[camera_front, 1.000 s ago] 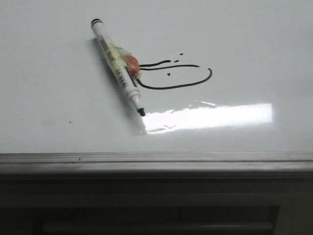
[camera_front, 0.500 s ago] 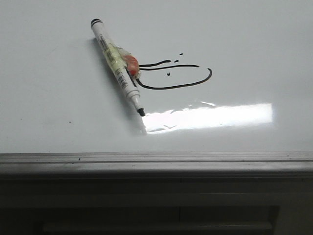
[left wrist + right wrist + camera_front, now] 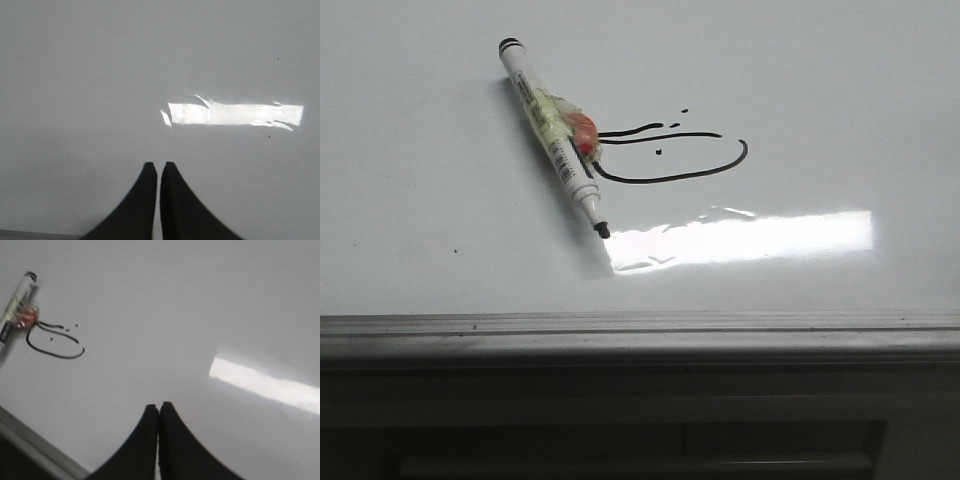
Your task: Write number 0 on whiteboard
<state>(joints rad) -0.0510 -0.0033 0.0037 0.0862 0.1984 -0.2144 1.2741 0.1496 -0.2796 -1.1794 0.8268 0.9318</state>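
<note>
The whiteboard (image 3: 820, 70) fills the front view, with its grey frame edge along the front. The number 0 (image 3: 715, 171) is a thin black, flattened, not fully closed oval with small stray dots. It also shows in the right wrist view (image 3: 52, 353). A white marker pen (image 3: 552, 138) with a black tip lies on the board, across the oval's left end. My left gripper (image 3: 158, 165) is shut and empty over bare board. My right gripper (image 3: 159, 406) is shut and empty, well away from the pen (image 3: 15, 305). Neither gripper shows in the front view.
A bright rectangular glare patch (image 3: 750, 238) lies on the board in front of the oval. It also shows in the left wrist view (image 3: 235, 114) and the right wrist view (image 3: 265, 384). The grey frame edge (image 3: 640, 325) runs along the board's near side.
The pen, the oval and the glare patch have all shifted slightly left in the front view. Nothing else has changed.
</note>
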